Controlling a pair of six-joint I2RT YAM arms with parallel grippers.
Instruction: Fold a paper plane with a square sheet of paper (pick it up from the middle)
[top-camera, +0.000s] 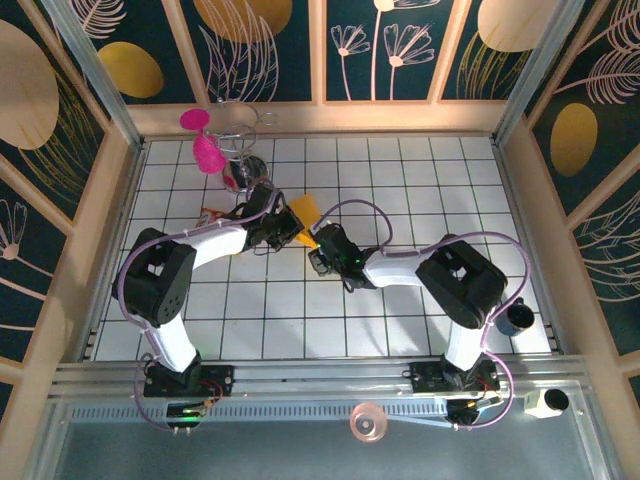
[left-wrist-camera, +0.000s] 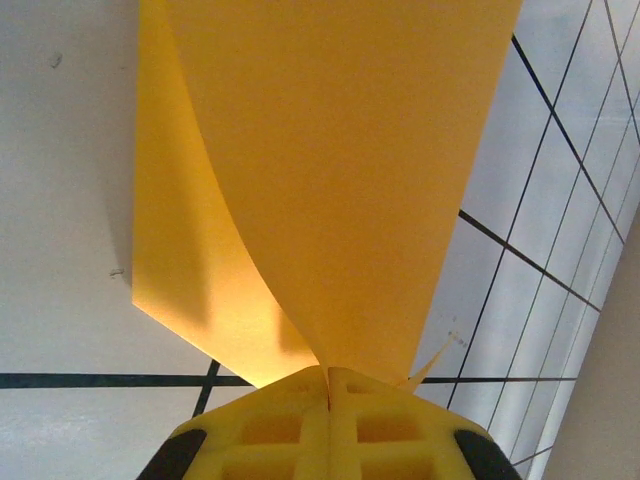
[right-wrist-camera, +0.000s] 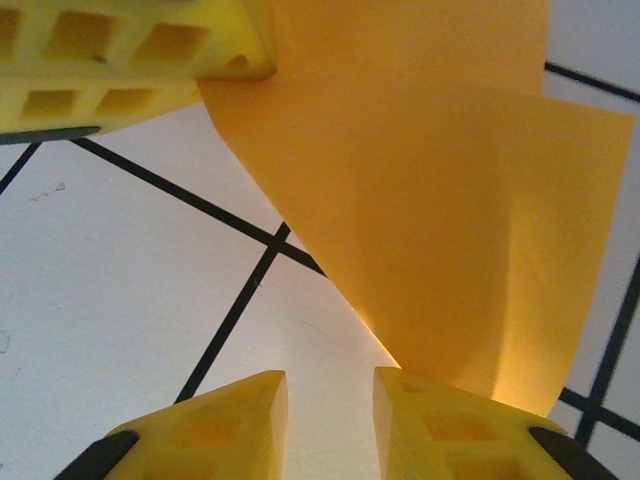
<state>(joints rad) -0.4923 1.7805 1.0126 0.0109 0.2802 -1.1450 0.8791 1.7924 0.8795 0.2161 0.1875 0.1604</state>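
Two grippers: both meet at the square sheet of paper, on the counter left of centre.
Left gripper: fingers pressed together and clamped on the sheet where its layers converge. Two layers fan out from the pinch, and the left one curls loose.
Right gripper: fingers apart, with bare counter showing in the gap. The sheet's corner lies at the tip of one finger, outside the gap.
Sheet state: partly folded and apparently raised off the counter by the pinch; no plane shape yet.
Risk one: the Right gripper closes on air because the corner sits beside the gap, not in it, so the fold goes unpressed.
Risk two: the loose layer springs back or creases crooked, since one narrow pinch holds both layers.
Risk three: an opposed pull between the arms tears the thin paper at the clamp.
Risk four: the fingers of both arms crowd together in the right wrist view, so a misjudged approach knocks them together.
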